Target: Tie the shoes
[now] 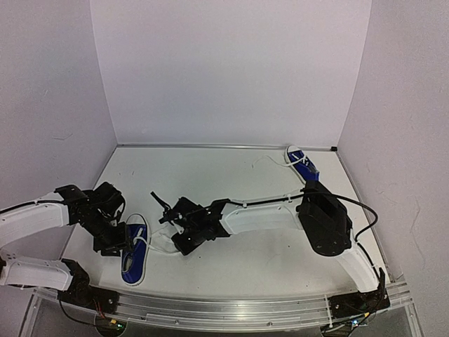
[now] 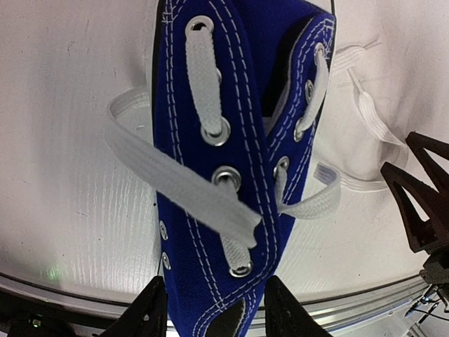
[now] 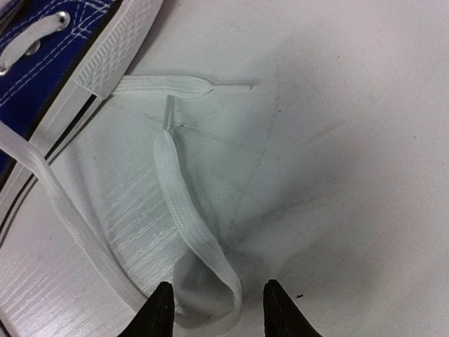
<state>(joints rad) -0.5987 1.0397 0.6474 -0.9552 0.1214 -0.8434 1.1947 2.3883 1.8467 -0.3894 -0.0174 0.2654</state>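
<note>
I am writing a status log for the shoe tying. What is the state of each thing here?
near shoe: sole down, untied.
laces: loose, spread to both sides of the near shoe.
far shoe: untied, alone at the back.
left gripper: open over the near shoe.
right gripper: open over a loop of the laces.

**Soft, even light in a white booth**

Diffuse overhead light keeps the top view bright, with only faint shadows under the arms on the surface (image 1: 231, 175). Streaky glare marks the surface in both wrist views. The left wrist view bulges at its edges; the shoe (image 2: 210, 140) is sharp, the claw fingers (image 2: 151, 312) dark and soft. A pale grey shadow pools in the right wrist view.
</note>
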